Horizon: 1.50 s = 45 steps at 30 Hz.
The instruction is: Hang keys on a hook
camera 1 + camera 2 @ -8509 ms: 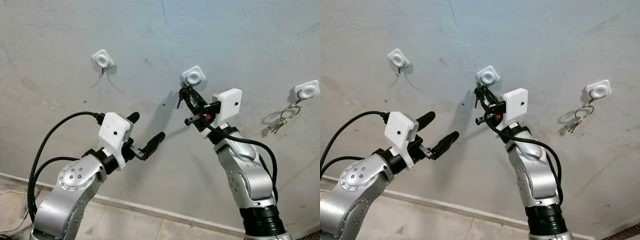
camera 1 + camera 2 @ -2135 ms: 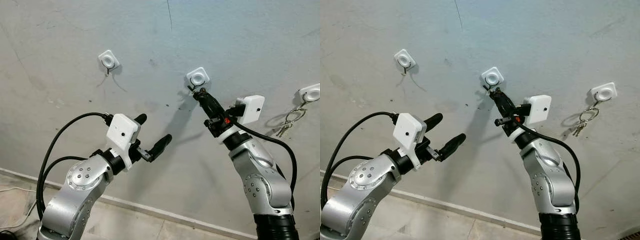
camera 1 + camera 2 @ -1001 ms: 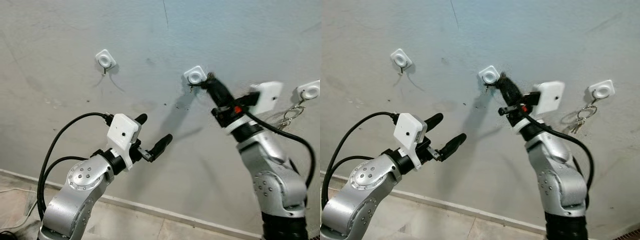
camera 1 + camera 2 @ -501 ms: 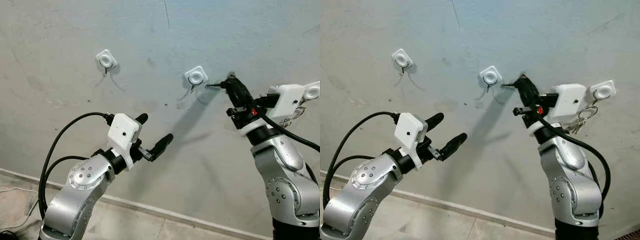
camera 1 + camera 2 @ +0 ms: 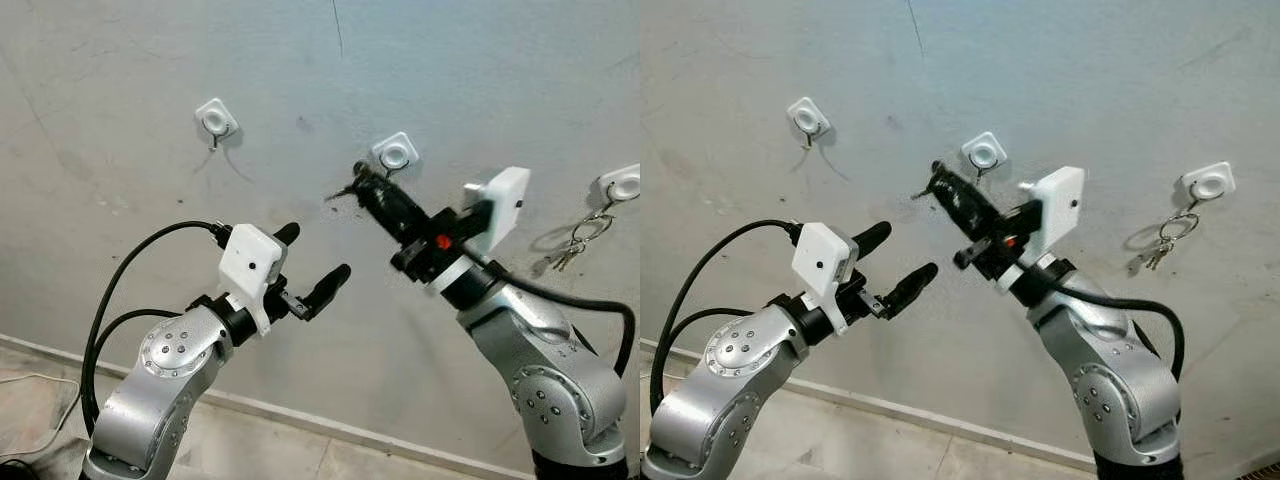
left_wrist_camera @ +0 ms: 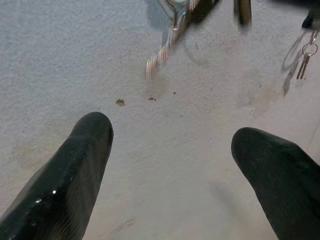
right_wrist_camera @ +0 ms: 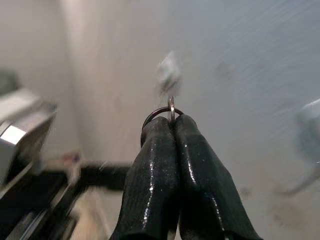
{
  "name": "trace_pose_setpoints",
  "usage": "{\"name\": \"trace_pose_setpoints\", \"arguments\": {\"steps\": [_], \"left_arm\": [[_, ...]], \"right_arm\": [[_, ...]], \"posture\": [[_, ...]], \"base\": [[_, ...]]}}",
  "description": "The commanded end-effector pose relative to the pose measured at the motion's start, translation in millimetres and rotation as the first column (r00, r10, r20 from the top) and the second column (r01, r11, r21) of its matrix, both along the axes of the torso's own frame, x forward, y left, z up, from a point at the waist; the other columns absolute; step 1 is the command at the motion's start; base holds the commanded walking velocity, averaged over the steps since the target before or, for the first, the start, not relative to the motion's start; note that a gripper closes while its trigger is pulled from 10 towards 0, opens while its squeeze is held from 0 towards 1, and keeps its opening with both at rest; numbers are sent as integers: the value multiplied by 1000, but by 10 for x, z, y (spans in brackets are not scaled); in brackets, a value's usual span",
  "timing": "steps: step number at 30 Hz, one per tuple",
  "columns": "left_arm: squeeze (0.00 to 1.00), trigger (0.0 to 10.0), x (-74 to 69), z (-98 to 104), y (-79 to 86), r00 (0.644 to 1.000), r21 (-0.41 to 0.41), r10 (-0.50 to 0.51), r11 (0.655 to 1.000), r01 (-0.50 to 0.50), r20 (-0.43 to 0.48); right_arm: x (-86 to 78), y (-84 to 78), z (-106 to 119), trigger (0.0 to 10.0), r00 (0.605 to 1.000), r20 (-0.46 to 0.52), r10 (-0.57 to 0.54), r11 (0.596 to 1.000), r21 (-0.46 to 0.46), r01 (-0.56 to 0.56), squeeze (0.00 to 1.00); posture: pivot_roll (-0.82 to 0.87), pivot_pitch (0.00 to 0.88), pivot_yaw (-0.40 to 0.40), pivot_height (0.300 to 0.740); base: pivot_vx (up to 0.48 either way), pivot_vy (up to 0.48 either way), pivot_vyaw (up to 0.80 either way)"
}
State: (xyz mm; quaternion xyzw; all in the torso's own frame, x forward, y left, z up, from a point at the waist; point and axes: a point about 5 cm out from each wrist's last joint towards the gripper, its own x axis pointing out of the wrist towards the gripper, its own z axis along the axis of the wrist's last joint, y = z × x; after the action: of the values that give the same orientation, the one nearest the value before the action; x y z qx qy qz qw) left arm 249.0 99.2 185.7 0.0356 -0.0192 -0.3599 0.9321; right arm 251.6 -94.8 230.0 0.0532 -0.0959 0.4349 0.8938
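Moved: the right gripper point(image 5: 362, 186) has swung back from the right of the middle hook point(image 5: 394, 154) to just left of and below it.
Right gripper: fingers pinched together on the key ring point(image 7: 163, 113), so the keys point(image 5: 340, 192) stick out past the tips, near the hook but not on it.
Left gripper point(image 5: 312, 261): fingers spread wide, holding nothing, parked lower left, likely to keep clear.
Other keys point(image 5: 568, 248): already hanging from the right hook point(image 5: 622, 184).
Left hook point(image 5: 216, 119): bare.

A bare home wall: rough grey plaster point(image 5: 480, 60), 3 white stick-on hooks point(image 5: 396, 152), skirting strip point(image 5: 300, 420), tiled floor point(image 5: 250, 455).
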Motion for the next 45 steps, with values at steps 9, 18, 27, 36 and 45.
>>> {"name": "trace_pose_setpoints", "arguments": {"steps": [9,18,27,36,45], "left_arm": [[0,10000,6,-11,-1,1000,17,-1,1000,1,4],[0,10000,3,-18,-10,1000,17,-7,1000,7,1],[0,10000,8,-22,-12,1000,18,-9,1000,9,1],[0,10000,8,-21,-5,1000,19,-5,1000,5,0],[0,10000,6,-20,-10,1000,18,-5,1000,5,1]], "right_arm": [[68,-170,-306,10000,1000,-4,9,915,-402,-10,0],[184,-462,-428,10000,995,33,-95,830,-549,98,0],[364,-440,-141,10000,968,143,-204,902,-358,243,0],[458,-427,94,10000,922,167,-350,926,-86,368,0],[460,-371,101,10000,927,156,-341,935,-46,352,0]], "posture": [[220,0,-39,740],[217,0,-37,740],[217,0,-36,740],[220,0,-35,740],[219,0,-36,740]], "base": [[0,0,0],[0,0,0],[0,0,0],[0,0,0],[0,0,0]]}}
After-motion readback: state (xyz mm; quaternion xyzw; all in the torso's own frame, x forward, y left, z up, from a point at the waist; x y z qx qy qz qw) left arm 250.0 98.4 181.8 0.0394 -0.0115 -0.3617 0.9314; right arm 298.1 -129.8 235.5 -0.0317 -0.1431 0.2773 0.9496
